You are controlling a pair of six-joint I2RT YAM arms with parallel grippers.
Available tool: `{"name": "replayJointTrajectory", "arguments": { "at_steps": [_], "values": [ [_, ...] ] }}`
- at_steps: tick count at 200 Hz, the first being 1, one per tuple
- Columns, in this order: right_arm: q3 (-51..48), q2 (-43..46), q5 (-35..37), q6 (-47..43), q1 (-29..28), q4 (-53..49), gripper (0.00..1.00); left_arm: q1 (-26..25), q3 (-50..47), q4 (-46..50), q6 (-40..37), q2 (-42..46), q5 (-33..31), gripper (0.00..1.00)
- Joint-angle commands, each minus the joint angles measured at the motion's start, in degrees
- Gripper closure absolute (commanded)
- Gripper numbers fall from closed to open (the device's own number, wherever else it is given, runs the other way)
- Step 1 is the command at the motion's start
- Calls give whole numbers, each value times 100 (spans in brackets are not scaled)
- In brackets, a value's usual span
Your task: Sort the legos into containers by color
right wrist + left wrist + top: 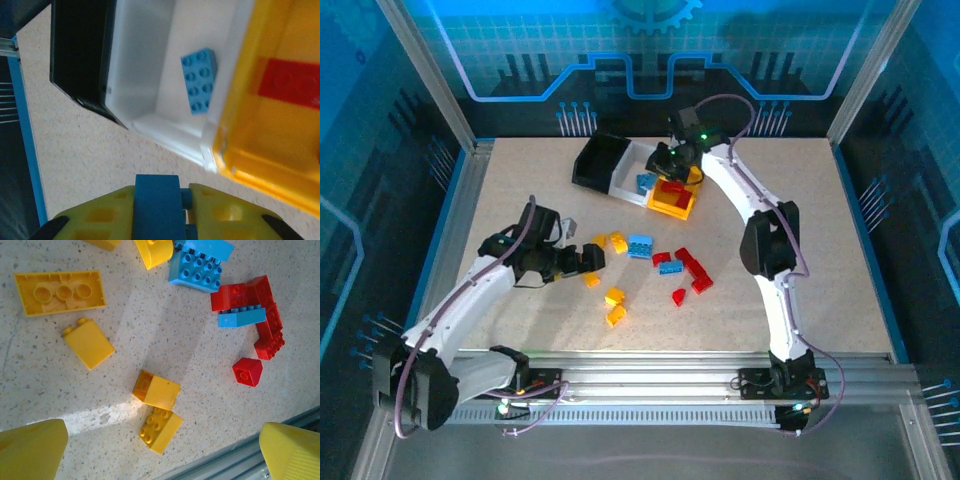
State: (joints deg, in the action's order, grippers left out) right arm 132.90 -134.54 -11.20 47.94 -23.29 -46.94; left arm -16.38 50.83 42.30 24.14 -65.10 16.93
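Note:
My right gripper [667, 160] hovers at the far edge of the bins, shut on a blue lego [157, 206]. In the row stand the black bin [80, 50], the white bin [145, 60] with one blue lego [200, 80] inside, and the yellow-orange bin [235, 165] with a red lego [290, 87] inside. My left gripper [162, 440] is open above loose legos. Two yellow ones [156, 391] [160, 429] lie between its fingers [30, 450]. Further off lie a blue lego [196, 271], a red cluster [260, 305] and a single red lego [247, 371].
More yellow legos [618, 242] and a blue one [641, 245] lie mid-table. The metal rail [660, 385] runs along the near edge, close to the left gripper [590, 258]. Frame posts [425, 70] stand at the corners.

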Motion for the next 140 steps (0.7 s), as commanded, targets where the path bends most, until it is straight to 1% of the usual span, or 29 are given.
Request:
{"name": "replayJointTrajectory", "arguments": {
  "at_steps": [1, 25, 44, 91, 121, 140],
  "values": [
    [842, -679, -117, -69, 48, -130, 71, 30, -69, 355, 173, 243, 17, 1],
    [1487, -1184, -93, 26, 60, 43, 71, 32, -108, 435, 308, 361, 10, 1],
    [1800, -1470, -128, 183, 95, 246, 70, 30, -148, 510, 363, 491, -45, 1],
    [2007, -1761, -110, 441, 149, 554, 67, 30, -384, 612, 538, 822, -172, 1],
    [2007, -1812, -152, 432, 160, 525, 58, 30, -455, 570, 615, 872, -176, 1],
    [2008, -1813, -193, 423, 167, 505, 49, 30, -474, 496, 642, 843, -177, 1]
  ]
}}
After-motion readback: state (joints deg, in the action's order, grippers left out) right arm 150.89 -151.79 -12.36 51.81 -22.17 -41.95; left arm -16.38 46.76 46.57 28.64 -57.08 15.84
